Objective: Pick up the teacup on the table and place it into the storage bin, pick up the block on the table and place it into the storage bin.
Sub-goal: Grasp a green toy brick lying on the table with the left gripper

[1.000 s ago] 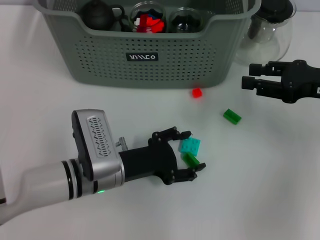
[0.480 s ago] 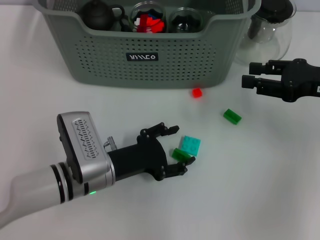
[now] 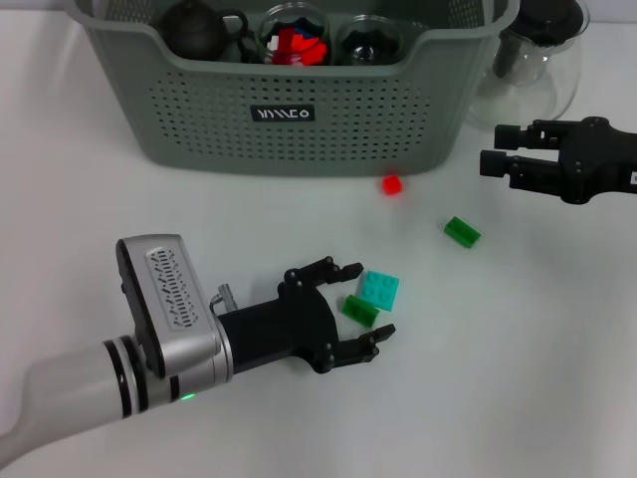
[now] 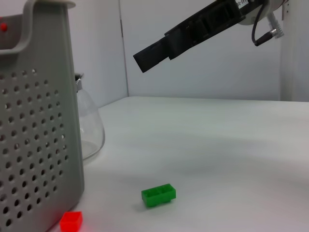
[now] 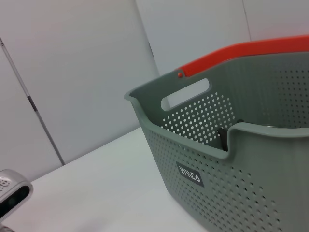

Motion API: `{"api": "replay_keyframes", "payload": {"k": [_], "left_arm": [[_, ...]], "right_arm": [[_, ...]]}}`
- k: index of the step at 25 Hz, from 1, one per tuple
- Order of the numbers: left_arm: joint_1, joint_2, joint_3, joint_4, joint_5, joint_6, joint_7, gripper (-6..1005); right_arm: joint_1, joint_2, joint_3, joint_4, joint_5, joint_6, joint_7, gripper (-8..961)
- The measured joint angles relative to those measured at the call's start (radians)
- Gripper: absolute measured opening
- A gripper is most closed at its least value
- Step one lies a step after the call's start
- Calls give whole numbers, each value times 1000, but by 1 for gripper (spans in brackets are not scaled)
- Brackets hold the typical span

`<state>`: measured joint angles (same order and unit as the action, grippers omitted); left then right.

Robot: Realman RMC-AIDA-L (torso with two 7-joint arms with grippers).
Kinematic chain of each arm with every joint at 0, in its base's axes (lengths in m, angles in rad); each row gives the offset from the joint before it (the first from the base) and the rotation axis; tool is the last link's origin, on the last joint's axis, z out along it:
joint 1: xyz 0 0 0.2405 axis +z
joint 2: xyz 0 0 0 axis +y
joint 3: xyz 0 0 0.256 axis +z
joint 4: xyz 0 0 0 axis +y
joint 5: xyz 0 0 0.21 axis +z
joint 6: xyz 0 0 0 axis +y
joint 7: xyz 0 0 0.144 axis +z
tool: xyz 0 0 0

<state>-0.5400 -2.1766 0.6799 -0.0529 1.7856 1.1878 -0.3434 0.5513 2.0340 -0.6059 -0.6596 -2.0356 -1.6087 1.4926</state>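
Dark-green block (image 3: 360,310) lies between the open left end effector (image 3: 356,304) fingers — untouched.

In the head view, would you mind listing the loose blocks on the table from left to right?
Dark green block between the left gripper's open fingers → teal block → red block → green block.

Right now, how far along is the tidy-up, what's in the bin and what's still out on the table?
Partly done. The storage bin already holds a dark teapot and glass cups. In hand: the left gripper is open around a dark green block beside a teal block, not yet lifted. Left on the table: a red block and another green block. The right gripper hovers near the glass pitcher.
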Motion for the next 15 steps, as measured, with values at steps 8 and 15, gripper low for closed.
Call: {"api": "replay_keyframes", "payload": {"k": [8,15], "left_arm": [[27,8,30,20,2,70,-48,794],[100,5,52,143,60,246,-208,789]], "right_arm": [[-3,-2,0,0,0,4,0,524],[-1,-3,0,0,0,4,0,524]]}}
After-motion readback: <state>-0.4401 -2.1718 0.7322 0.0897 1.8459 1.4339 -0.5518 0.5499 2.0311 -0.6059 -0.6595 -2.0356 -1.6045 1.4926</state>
